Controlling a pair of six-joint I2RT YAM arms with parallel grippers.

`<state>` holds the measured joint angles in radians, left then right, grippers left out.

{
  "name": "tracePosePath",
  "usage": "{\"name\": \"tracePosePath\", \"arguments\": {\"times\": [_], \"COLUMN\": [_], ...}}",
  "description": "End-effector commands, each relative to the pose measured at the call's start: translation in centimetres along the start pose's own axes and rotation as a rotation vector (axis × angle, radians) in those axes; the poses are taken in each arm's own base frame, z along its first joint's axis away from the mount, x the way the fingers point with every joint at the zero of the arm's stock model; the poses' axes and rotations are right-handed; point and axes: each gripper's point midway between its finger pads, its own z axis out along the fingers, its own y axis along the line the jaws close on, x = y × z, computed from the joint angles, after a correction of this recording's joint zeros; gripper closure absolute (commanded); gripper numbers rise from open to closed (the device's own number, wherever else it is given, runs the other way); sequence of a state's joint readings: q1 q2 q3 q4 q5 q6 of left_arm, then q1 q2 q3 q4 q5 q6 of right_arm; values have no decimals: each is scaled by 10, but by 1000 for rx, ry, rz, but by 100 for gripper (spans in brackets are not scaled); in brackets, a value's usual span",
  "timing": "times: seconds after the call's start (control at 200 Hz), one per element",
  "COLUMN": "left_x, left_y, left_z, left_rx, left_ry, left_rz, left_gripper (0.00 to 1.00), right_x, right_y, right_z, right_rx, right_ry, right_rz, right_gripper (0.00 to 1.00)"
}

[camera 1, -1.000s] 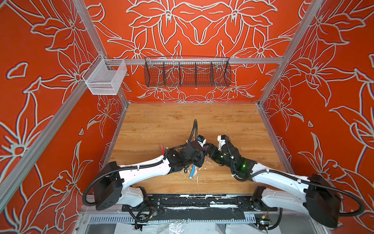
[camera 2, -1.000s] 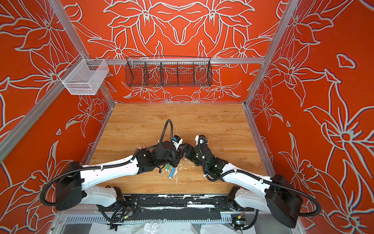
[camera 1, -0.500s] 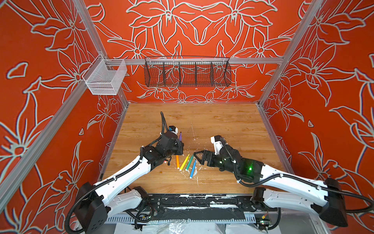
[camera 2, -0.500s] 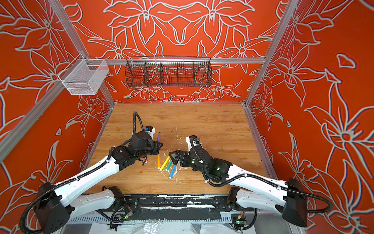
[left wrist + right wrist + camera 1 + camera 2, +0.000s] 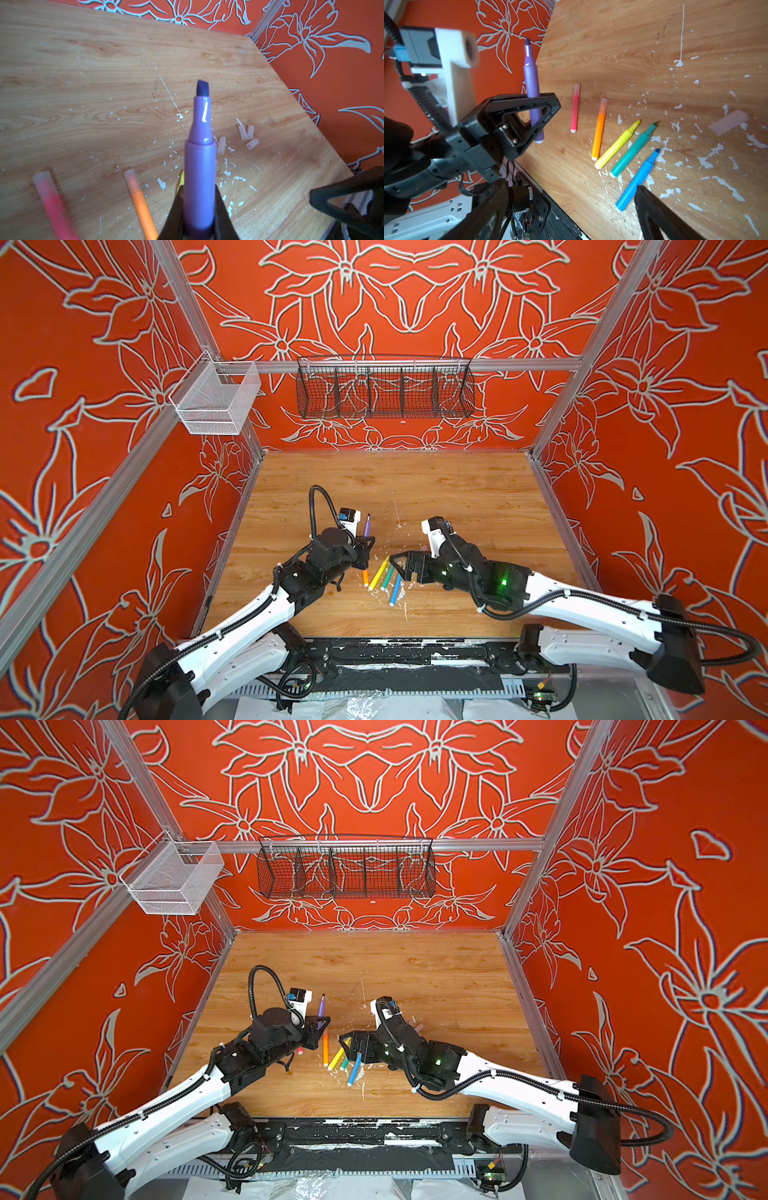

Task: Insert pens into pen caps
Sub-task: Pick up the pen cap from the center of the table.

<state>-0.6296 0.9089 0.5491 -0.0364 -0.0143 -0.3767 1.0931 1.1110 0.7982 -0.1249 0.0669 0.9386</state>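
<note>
Wooden bench (image 5: 415,489) is carrying every item; white paint flecks are showing across its middle and front.

Left arm (image 5: 241,635) and right arm (image 5: 590,608) are both reaching in from the front edge, wrists facing each other across the pens.

Left fingers (image 5: 552,101) are closing together on the purple pen (image 5: 199,166), clamping its lower barrel. The pen is standing upright in the grip, bare felt tip pointing up, white end plug pointing down.

Right fingers (image 5: 654,214) are standing wide apart and holding nothing. They are hovering low over the bench, just beside the blue pen (image 5: 636,180).

Five pens are lying on the bench in a loose fan between the two arms:
- pink pen (image 5: 575,108) and orange pen (image 5: 600,133) are each wearing a translucent cap over the tip;
- yellow pen (image 5: 616,145), green pen (image 5: 633,149) and the blue pen are lying with tips bare.

Loose pen caps (image 5: 242,132) are lying on the bench apart from the pens: three are sitting close together and a fourth just beside them in the left wrist view. One cap (image 5: 729,122) is showing in the right wrist view.
</note>
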Motion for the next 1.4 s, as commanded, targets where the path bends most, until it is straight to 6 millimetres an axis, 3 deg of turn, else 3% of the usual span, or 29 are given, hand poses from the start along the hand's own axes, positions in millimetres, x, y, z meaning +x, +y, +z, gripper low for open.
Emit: {"name": "tracePosePath", "arguments": {"times": [0.0, 0.08, 0.2, 0.295, 0.385, 0.48, 0.661, 0.996, 1.396], "left_x": [-18, -14, -4, -1, 4, 16, 28, 22, 19], "left_y": [-29, -35, -39, -43, -58, -74, -80, -83, -82], "left_z": [-1, -2, -6, -13, -23, -34, -35, -45, -50], "left_rx": [134, 181, 260, 303, 413, 545, 597, 614, 599], "left_ry": [-72, -89, -160, -198, -235, -281, -272, -327, -351], "left_rz": [66, 96, 135, 181, 232, 303, 341, 347, 354], "left_gripper": [100, 100, 100, 100, 100, 100, 100, 100, 100], "right_x": [2, -9, -35, -42, -44, -46, -43, -32, -22], "right_y": [0, -19, -72, -108, -127, -145, -155, -184, -214], "right_z": [-1, -2, -7, 7, 25, 35, 59, 92, 100], "right_rx": [47, 130, 353, 462, 561, 695, 686, 720, 874], "right_ry": [25, -53, -196, -120, -30, 11, 53, 146, 202], "right_rz": [-64, -136, -188, -145, -136, -143, -92, 11, -10], "right_gripper": [3, 3, 7, 20, 34, 35, 35, 34, 37]}}
